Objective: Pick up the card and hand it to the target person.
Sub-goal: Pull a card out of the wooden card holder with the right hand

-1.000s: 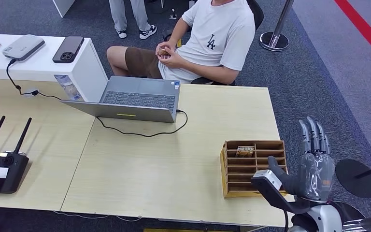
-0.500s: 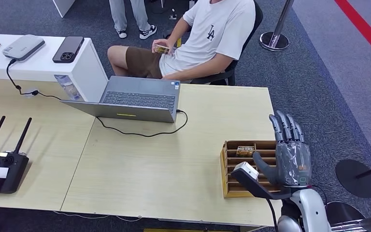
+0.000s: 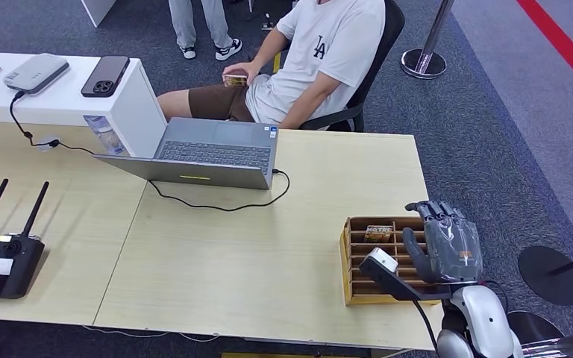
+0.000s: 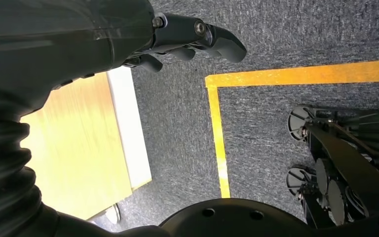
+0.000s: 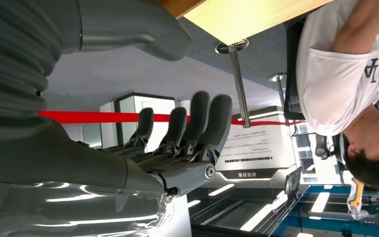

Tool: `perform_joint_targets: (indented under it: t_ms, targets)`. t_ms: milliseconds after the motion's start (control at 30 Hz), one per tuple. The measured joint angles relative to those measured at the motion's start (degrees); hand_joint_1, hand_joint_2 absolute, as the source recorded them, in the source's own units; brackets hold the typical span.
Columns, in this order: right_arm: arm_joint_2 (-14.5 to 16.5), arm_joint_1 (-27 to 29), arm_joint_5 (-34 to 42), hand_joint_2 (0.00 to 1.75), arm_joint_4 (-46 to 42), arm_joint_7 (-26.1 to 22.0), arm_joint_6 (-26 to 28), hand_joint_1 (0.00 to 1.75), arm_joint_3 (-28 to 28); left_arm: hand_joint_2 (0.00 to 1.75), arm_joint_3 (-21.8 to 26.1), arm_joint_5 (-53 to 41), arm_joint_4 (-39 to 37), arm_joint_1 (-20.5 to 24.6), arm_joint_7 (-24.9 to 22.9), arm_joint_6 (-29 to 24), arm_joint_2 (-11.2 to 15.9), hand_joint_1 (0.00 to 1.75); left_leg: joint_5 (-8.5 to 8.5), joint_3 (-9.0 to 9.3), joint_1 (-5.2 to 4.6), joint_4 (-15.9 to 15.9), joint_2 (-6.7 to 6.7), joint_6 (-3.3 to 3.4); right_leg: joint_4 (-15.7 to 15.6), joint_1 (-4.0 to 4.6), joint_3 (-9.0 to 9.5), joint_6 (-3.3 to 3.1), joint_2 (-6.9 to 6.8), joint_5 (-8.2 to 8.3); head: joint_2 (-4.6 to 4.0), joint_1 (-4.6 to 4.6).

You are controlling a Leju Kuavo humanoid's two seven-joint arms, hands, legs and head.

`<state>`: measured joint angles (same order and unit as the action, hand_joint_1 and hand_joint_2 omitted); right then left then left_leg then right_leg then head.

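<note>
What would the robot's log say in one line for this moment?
phase: reaching | right hand: open, over wooden card rack | card: in rack slot, not held | left hand: hanging, holds nothing

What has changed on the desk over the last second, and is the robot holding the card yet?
The right hand has swung in from beside the table to above the wooden rack, its fingers now bent forward over the slots. It holds nothing; the card sits in its slot as before. The seated person has shifted and leaned back. The laptop and the cable have stayed put.

Card (image 3: 378, 232) in rack (image 3: 356, 280), laptop (image 3: 213, 153) behind
</note>
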<state>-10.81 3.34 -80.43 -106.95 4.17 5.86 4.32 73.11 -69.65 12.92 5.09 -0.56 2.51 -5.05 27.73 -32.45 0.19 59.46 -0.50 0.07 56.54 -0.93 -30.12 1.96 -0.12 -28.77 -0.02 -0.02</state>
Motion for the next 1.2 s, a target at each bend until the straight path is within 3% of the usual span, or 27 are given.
perform_joint_targets:
  t_ms: [433,567,733,900,1200]
  targets:
    - [-1.37,0.76,-0.21,1.75,0.0,0.34,-0.19,0.86,0.21,1.75,-0.01,-0.25,0.0,-0.02,0.21,0.22,0.0,0.0,0.0,0.0,0.0,0.0,0.0,0.0,0.0,0.0,0.0,0.0,0.0,0.0,0.0,0.0]
    - [-1.37,1.12,-0.79,1.75,0.06,0.9,-1.84,0.71,0.56,1.75,-0.02,-0.71,0.0,-0.01,0.27,0.52,0.0,0.0,0.0,0.0,0.0,0.0,0.0,0.0,0.0,0.0,0.0,0.0,0.0,0.0,0.0,0.0]
    - [-1.37,1.25,-1.66,1.75,0.75,1.13,-3.56,0.93,1.33,1.75,-0.02,-0.81,0.0,-0.01,-0.17,0.6,0.0,0.0,0.0,-0.01,0.0,0.0,0.0,0.0,0.0,0.0,0.0,0.0,0.0,0.0,0.0,0.0]
    - [-1.35,0.58,-1.4,1.75,2.69,0.95,-4.39,0.86,3.33,1.75,-0.02,-0.99,0.0,0.01,-0.46,0.59,0.0,0.0,0.0,0.0,0.0,-0.01,0.0,0.0,0.0,0.0,0.0,0.0,0.0,0.0,0.0,0.0]
    - [-1.69,-0.34,0.9,1.75,5.42,0.96,-3.91,0.93,6.23,1.75,-0.03,-1.87,0.0,0.02,-0.71,0.83,0.07,0.0,0.0,-0.01,0.0,0.0,0.0,0.0,0.0,0.0,0.0,0.0,0.0,0.0,0.0,-0.01]
